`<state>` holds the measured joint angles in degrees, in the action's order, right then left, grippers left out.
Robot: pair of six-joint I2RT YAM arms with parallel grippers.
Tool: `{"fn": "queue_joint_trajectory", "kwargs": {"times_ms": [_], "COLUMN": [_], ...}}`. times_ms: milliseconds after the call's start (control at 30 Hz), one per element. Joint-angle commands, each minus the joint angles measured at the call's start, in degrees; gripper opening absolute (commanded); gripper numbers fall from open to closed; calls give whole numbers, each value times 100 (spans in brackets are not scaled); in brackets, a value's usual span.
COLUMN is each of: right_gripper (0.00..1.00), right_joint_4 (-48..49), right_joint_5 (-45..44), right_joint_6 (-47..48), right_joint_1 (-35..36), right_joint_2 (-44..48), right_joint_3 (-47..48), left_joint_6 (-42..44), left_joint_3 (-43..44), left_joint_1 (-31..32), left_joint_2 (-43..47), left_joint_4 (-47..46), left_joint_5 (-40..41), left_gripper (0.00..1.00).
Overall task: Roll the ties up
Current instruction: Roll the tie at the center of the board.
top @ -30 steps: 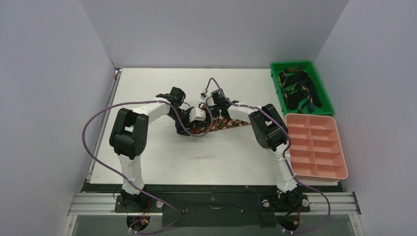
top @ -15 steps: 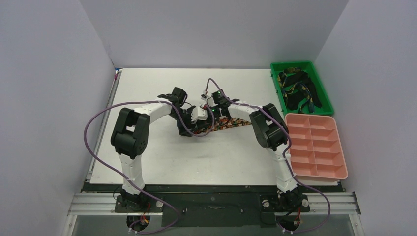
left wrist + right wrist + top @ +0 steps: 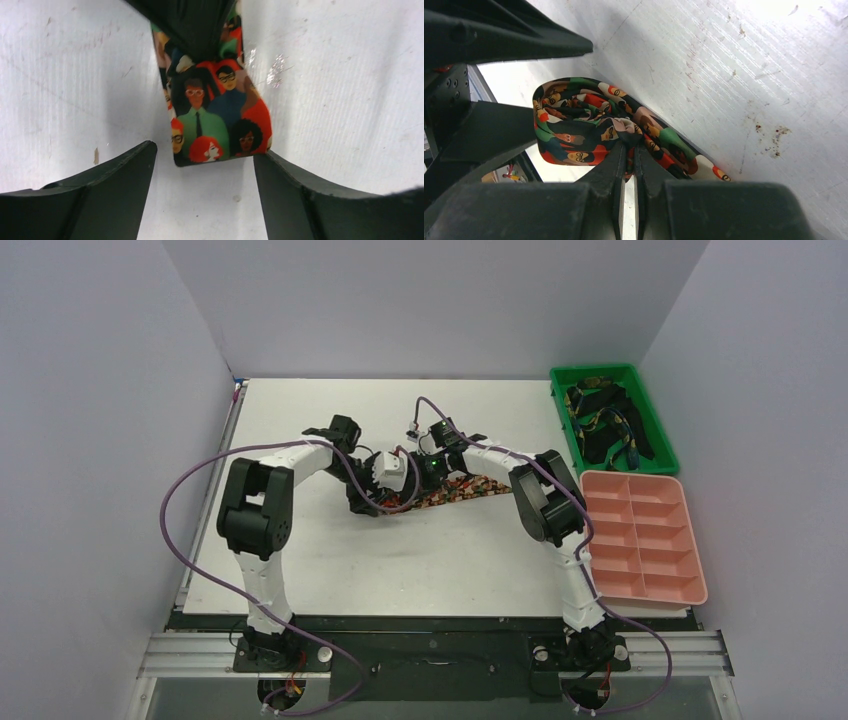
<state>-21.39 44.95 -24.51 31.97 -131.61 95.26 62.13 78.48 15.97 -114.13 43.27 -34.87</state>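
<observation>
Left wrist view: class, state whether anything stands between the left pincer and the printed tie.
Nothing visible does. The open left pincer straddles the free end of the tie on the table; the shut right pincer pinches the tie farther along, not in between.

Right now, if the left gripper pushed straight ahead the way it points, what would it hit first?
Most likely the printed tie: its end lies just ahead of the left gripper, between the open fingers. The right gripper, shut on that tie, sits just beyond. Depth is uncertain.
</observation>
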Motion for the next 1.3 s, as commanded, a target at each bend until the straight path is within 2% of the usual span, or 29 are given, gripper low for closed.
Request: {"fn": "queue_joint_trajectory", "kwargs": {"times_ms": [0,167,333,400,767,933,1067,1167,1267], "right_gripper": [0,0,0,0,0,0,0,5,15], "right_joint_4": [-415,-418,-403,-391,2,1269,2147,2249,2166], "right_joint_5": [-747,-734,-646,-582,-205,286,705,852,877], "right_joint_6": [398,374,340,319,-72,-887,-1762,-1821,-1762], "right_joint_1": [-36,-56,-57,-61,-83,-183,-252,-341,-500], "right_joint_2": [-226,-223,-237,-244,-225,26,216,418,571], "right_joint_3": [-70,-60,-55,-71,-229,-784,-1145,-1400,-1552], "left_joint_6": [8,-67,-348,-440,-806,-720,-698,-633,-587], "left_joint_3": [158,317,393,440,1070,1111,990,908,995], "left_joint_1": [161,298,425,475,939,1121,1101,1089,1067], "left_joint_2": [229,208,163,137,-350,-662,-815,-798,-856], "left_joint_4": [78,159,-64,-156,-26,134,187,174,310], "left_joint_5": [-553,-741,-636,-615,101,615,741,712,677], "left_gripper": [67,64,45,41,41,43,40,35,32]}}
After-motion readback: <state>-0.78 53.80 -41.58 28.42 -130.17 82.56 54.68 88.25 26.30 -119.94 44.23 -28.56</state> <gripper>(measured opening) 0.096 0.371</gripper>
